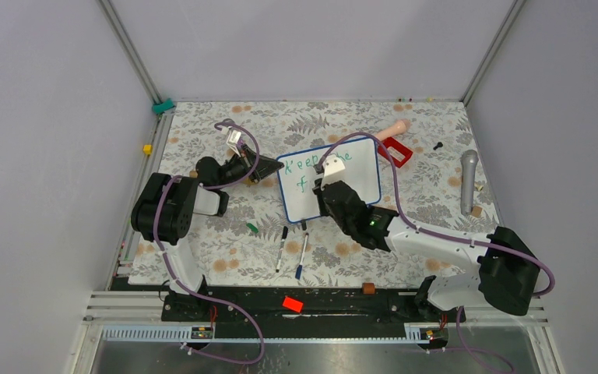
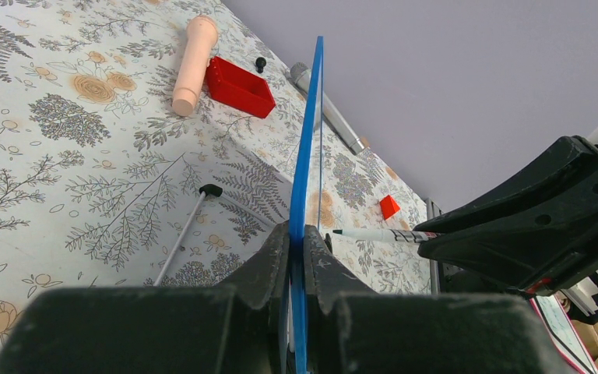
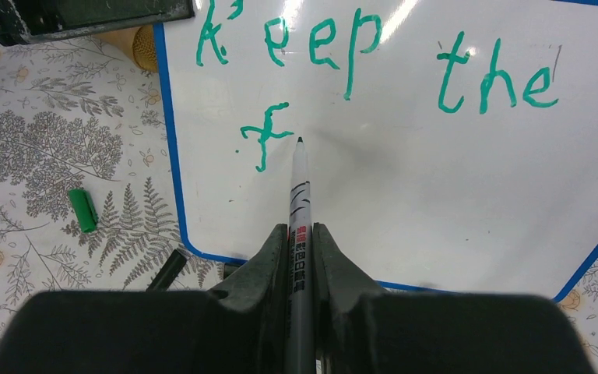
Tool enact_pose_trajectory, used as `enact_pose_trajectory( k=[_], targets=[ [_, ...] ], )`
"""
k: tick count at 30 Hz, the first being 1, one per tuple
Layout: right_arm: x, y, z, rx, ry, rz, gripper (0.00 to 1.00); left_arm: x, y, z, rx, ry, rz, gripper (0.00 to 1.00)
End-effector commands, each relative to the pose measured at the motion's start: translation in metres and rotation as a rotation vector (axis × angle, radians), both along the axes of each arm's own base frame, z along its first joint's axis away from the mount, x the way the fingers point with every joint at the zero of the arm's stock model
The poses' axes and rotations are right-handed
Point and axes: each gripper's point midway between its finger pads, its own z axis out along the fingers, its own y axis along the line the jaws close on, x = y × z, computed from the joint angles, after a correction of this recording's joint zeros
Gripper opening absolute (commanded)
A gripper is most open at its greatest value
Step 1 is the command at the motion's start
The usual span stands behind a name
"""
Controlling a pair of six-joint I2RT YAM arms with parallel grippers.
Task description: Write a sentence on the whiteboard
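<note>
The whiteboard [image 1: 358,187] stands tilted on the floral table, white with a blue rim. My left gripper [image 1: 271,167] is shut on its left edge, and in the left wrist view the blue rim [image 2: 308,140] runs up from between the jaws [image 2: 300,251]. The sentence [image 3: 342,47] in green reads "Keep the", with a single "f" [image 3: 263,140] below it. My right gripper [image 3: 300,243] is shut on a marker [image 3: 299,187], whose green tip sits just right of the "f". I cannot tell whether the tip touches the board.
Two markers [image 1: 281,248] [image 1: 302,255] and a green cap [image 1: 252,228] lie in front of the board. Behind it are a red tray [image 1: 396,150] and a peach handle [image 1: 393,128]. A grey microphone [image 1: 468,181] lies at the right. A red block [image 1: 292,304] sits on the base rail.
</note>
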Motion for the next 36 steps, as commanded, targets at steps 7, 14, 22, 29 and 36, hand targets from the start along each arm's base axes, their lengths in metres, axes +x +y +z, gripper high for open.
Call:
enact_pose_trajectory(
  k=[7, 14, 22, 29, 36],
  targets=[
    [0.016, 0.003, 0.020, 0.014, -0.037, -0.066, 0.00, -0.007, -0.008, 0.005, 0.021, -0.091, -0.059, 0.00],
    [0.016, 0.002, 0.016, 0.013, -0.025, -0.077, 0.00, -0.006, -0.008, 0.005, 0.021, -0.093, -0.059, 0.00],
    [0.014, -0.002, 0.012, 0.022, -0.020, -0.090, 0.00, -0.006, -0.008, 0.007, 0.021, -0.097, -0.061, 0.00],
    [0.012, -0.004, 0.021, 0.030, -0.026, -0.083, 0.00, -0.006, -0.008, 0.010, 0.021, -0.110, -0.060, 0.00],
    [0.012, -0.003, 0.023, 0.023, -0.029, -0.076, 0.00, -0.006, -0.008, 0.009, 0.021, -0.107, -0.062, 0.00]
  ],
)
